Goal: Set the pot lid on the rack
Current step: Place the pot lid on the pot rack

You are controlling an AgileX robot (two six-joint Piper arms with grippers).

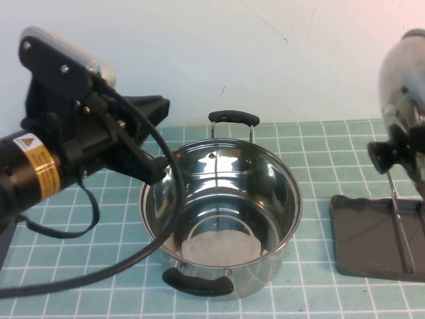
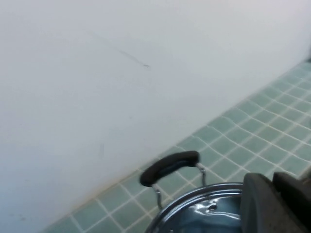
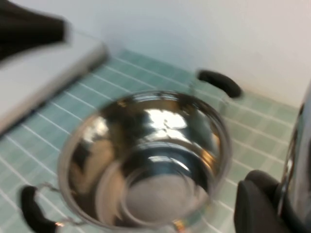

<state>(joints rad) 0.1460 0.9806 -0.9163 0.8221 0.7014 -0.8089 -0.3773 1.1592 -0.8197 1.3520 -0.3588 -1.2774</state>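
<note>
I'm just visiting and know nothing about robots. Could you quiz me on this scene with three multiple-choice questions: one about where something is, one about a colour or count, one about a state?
1. Where is the pot lid?
A. On the pot
B. Raised on edge over the rack, at the right
C. Flat on the tiles

2. How many black handles does the pot have?
A. One
B. Two
C. Four

3. What is inside the pot?
A. Nothing
B. Water
C. The lid

Answers:
1 B: the lid stands on edge above the rack, its black knob facing the pot. The right end effector is at the right edge of the high view; its fingers show beside the lid in the right wrist view.
2 B: one far handle, one near handle.
3 A: the bare steel floor shows. The left end effector is in the air, well above the pot's left rim.
</note>
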